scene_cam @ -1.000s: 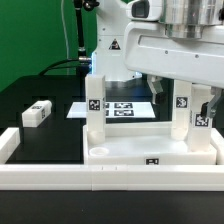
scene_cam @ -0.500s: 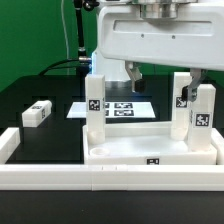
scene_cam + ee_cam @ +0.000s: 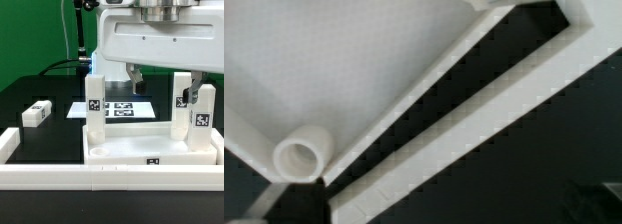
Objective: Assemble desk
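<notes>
The white tabletop panel (image 3: pixel 150 150) lies rim-up at the front, against the border wall. Three white tagged legs stand on it: one on the exterior view's left (image 3: pixel 95 108) and two on its right (image 3: pixel 181 98) (image 3: pixel 204 115). A fourth leg (image 3: pixel 37 113) lies loose on the black table at the far left. My gripper (image 3: pixel 133 77) hangs high above the middle of the panel and holds nothing that I can see. Its fingers are wide open below the white hand. The wrist view shows the panel's inside (image 3: pixel 349 70) and a round corner socket (image 3: pixel 299 155).
The marker board (image 3: pixel 122 108) lies flat behind the panel. The long low white border wall (image 3: pixel 100 178) runs along the front and turns back at the left; it also shows in the wrist view (image 3: pixel 455 150). The robot base (image 3: pixel 108 40) stands behind.
The arm has risen and moved toward the exterior view's left, away from the two right-hand legs. In the last half second it has moved only slightly.
</notes>
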Motion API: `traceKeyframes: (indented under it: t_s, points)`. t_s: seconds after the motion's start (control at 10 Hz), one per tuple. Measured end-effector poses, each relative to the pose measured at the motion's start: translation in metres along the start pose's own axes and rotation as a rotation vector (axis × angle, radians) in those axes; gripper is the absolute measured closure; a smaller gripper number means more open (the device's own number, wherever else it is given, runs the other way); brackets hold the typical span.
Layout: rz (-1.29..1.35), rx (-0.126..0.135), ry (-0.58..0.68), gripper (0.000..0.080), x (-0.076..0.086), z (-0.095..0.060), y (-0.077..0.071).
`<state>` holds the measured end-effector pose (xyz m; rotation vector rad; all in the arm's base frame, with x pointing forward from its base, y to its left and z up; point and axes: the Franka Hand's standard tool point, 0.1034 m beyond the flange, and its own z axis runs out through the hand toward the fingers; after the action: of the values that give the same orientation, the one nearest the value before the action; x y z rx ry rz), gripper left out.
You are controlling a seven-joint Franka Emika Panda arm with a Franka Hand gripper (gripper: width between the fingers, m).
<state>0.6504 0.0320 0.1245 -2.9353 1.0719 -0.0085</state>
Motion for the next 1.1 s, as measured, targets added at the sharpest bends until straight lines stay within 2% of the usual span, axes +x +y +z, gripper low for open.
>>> traceKeyframes:
  t_s: [0.1,0.2,0.3,0.5,0.6,1.0,1.1]
  points:
    - [-0.017,0.000,0.001,0.0151,0.002,0.001,0.003]
    - [-0.041,-0.004,0.002,0.0151,0.007,0.001,0.012]
    - [-0.115,-0.003,0.000,0.0151,0.011,-0.005,0.026]
    - [-0.186,0.020,-0.019,0.0151,0.019,-0.028,0.068]
    - [-0.239,0.019,-0.019,0.0151,0.022,-0.032,0.076]
    - [-0.437,0.020,-0.019,0.0151,0.022,-0.027,0.078]
    - [-0.450,0.018,-0.026,0.0151,0.024,-0.021,0.092]
